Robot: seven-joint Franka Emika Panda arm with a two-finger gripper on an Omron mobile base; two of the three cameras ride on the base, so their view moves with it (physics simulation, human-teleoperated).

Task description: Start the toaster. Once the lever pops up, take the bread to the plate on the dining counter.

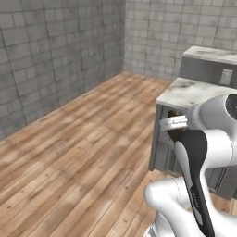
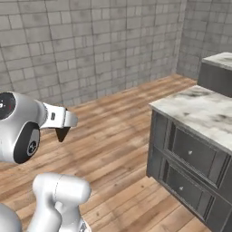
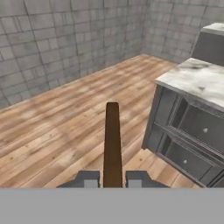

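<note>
Dark brown bread (image 3: 112,144) edge-on, seemingly pinched between fingertips (image 3: 89,178).

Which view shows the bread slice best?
The hand view: the bread stands edge-on between the fingers, unobstructed. In the right base view it is a small dark wedge; in the left base view a dark patch.

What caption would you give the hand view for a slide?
Gripper clamps the dark brown bread edge-on above the wood floor, beside a marble-topped drawer cabinet.
</note>
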